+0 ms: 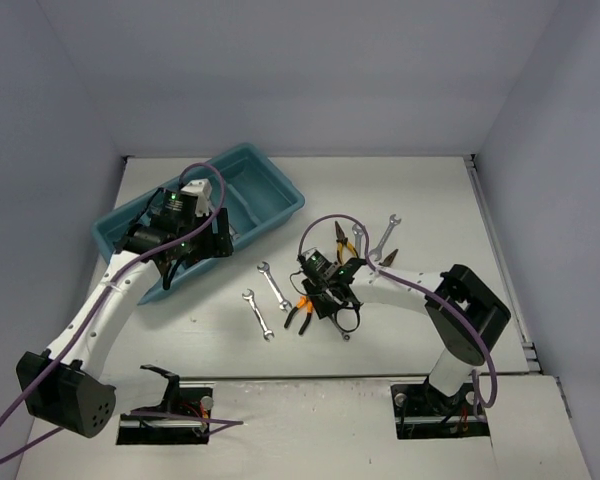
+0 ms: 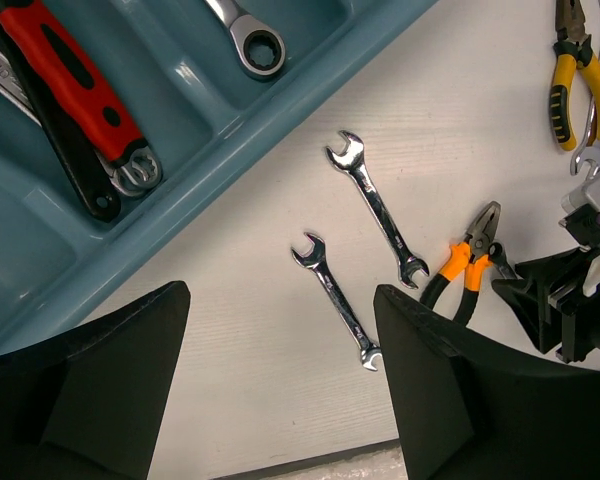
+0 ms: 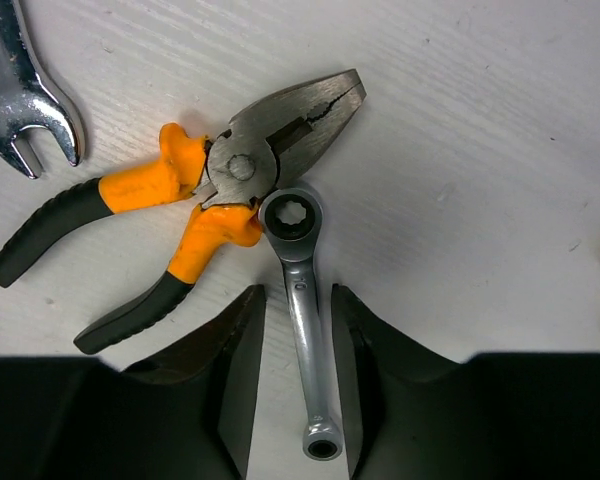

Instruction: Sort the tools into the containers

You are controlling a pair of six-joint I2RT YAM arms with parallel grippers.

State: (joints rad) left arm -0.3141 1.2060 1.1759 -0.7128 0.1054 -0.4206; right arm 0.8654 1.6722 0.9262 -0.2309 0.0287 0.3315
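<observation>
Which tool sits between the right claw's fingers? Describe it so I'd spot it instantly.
Find the right claw over the white table. Between its fingers lies a silver wrench, beside orange-and-black pliers. Unlike the open-ended wrenches nearby, its head is a closed toothed ring touching the pliers.

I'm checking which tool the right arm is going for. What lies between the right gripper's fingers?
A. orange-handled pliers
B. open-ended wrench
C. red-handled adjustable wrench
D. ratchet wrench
D: the shaft of the ratchet wrench runs between the fingers of the right gripper; the orange-handled pliers lie outside them.
</observation>
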